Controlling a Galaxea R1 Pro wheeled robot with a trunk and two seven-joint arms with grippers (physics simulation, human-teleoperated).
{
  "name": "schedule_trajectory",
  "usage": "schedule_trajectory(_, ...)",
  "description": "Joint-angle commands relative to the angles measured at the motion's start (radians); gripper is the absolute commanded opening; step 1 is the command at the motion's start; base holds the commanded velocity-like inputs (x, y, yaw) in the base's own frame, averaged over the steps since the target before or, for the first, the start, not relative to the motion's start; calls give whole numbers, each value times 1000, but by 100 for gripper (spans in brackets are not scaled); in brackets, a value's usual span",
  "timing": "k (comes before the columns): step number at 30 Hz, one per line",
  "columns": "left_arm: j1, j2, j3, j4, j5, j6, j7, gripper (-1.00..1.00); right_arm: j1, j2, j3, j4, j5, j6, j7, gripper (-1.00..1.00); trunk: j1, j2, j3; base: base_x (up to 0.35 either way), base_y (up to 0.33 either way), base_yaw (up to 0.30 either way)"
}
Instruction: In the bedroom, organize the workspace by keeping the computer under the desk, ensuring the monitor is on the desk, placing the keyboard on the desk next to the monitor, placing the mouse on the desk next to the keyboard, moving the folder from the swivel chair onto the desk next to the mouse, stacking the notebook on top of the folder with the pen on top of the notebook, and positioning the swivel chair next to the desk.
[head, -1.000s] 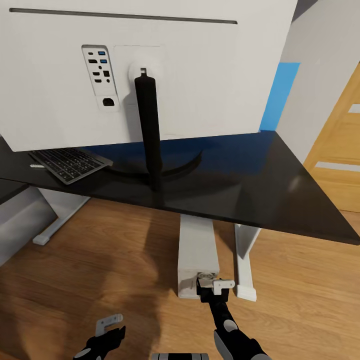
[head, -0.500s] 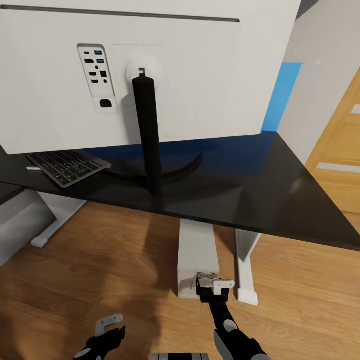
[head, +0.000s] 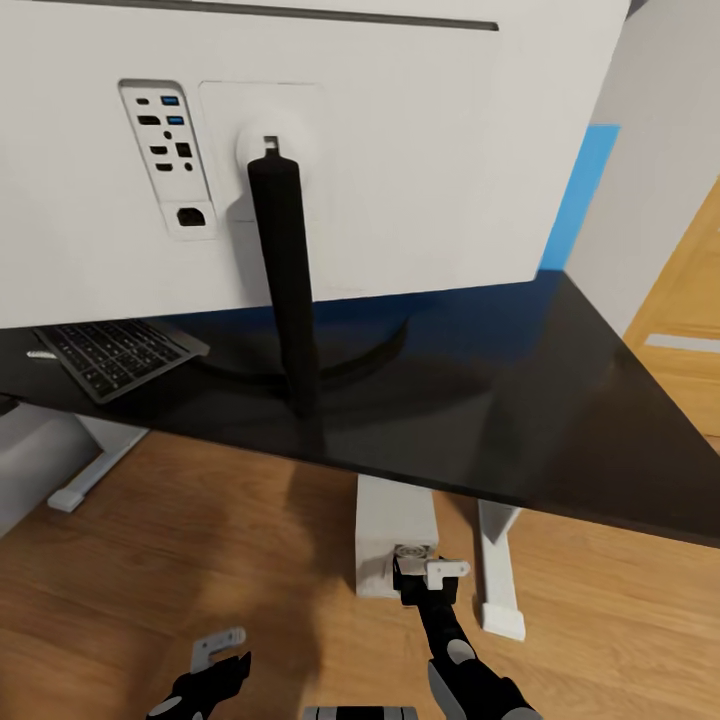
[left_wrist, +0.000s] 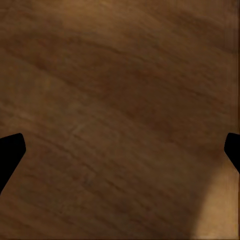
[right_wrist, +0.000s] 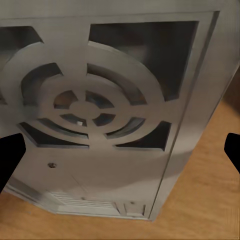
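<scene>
The right gripper (head: 428, 578) sits spread at the near end of the computer (head: 395, 520), which lies on the floor partly under the desk (head: 560, 400). To tuck it fully under, press squarely on the fan grille (right_wrist: 87, 107) so the case slides straight. The left gripper (head: 215, 650) hangs spread over bare floor (left_wrist: 120, 100)

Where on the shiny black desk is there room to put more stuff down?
The glossy black desk top is bare from the wide white-backed monitor's round black stand base out to the desk's far corner near the wooden door. The other end is crowded: the silver-grey keyboard lies close beside the base.
</scene>
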Motion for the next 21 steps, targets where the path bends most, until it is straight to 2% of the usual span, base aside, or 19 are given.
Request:
schedule_trajectory(1, 0, 1, -3, -2, 7, 5, 5, 100, -1, 0, 2, 1, -1, -3, -9, 100, 0, 0, -1, 204, 0, 0)
schedule_trajectory(14, 0, 1, -3, -2, 7, 5, 5, 100, -1, 0, 2, 1, -1, -3, -9, 100, 0, 0, -1, 206, 0, 0)
schedule_trajectory(21, 0, 1, -3, -1, 9, 5, 6, 100, -1, 0, 2, 0, -1, -3, -9, 100, 0, 0, -1, 90, 0, 0)
